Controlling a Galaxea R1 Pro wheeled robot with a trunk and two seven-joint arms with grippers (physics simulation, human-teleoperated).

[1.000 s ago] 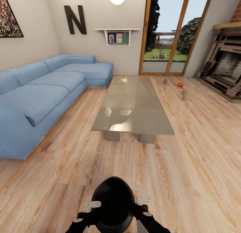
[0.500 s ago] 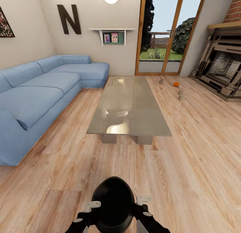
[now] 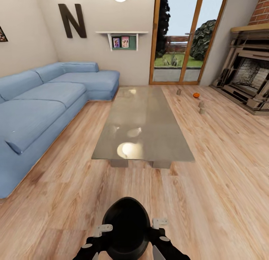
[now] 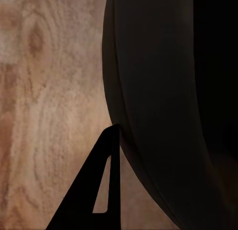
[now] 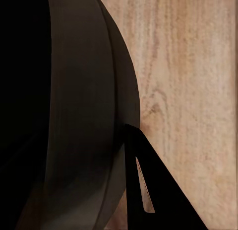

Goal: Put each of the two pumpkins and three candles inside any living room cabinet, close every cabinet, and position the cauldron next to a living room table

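Note:
A black cauldron (image 3: 128,225) hangs low in front of me, held between both arms above the wood floor. My left gripper (image 3: 103,228) clamps its left rim, and one dark finger (image 4: 99,190) rests against the outer wall (image 4: 163,106). On the opposite rim my right gripper (image 3: 160,223) is shut, a finger (image 5: 144,190) touching the wall (image 5: 84,115). Ahead stands the low grey table (image 3: 144,121). Beyond its far right corner an orange pumpkin (image 3: 196,95) lies on the floor, with candles nearby (image 3: 178,91), (image 3: 201,104), (image 3: 202,110).
A blue corner sofa (image 3: 41,110) runs along the left wall. The ornate fireplace (image 3: 248,80) sits at the right, and glass doors (image 3: 183,39) are in the far wall. Bare wood floor (image 3: 224,170) stretches between me and the table and along its right side.
The whole view has shifted: the table is closer and more centred, and the sofa has slid left. The cauldron stays the same in both grippers.

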